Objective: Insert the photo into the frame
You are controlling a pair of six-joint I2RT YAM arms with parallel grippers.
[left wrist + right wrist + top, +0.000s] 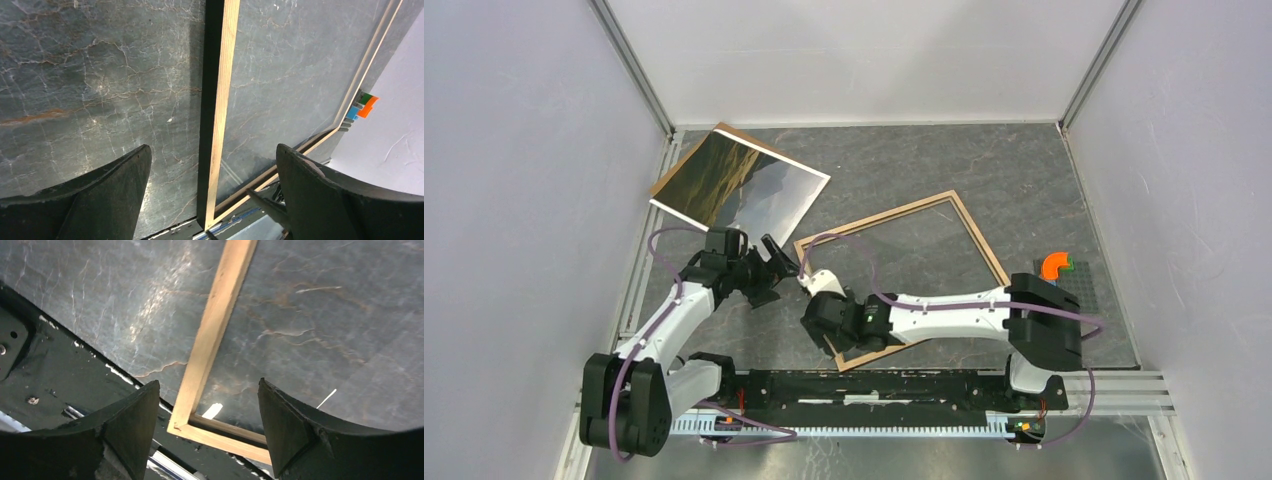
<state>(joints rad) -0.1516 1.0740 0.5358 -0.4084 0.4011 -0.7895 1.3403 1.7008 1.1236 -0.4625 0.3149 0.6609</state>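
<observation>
You are looking at a robot lab test box. Plain white walls (514, 200) stand around a dark stone-look table (1024, 170), with metal posts (631, 62) in the corners. Your left arm (664, 325) and right arm (954, 305) are bolted to a metal rail (1124, 390) at the near edge.

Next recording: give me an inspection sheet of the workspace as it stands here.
Surface: dark marbled table, flat, no spills seen.
Job's things: photo picture-side up at far left, lying on a brown board; frame empty, flat at centre, light face up.
Clutter: orange and green blocks on a grey plate, right side.
Grippers: left claw open above a frame rail; right claw open over the frame's near corner; both empty.
Cables: purple cables looped along both arms, no snag seen.
Surroundings: pale walls on three sides; metal rail at the near edge.
</observation>
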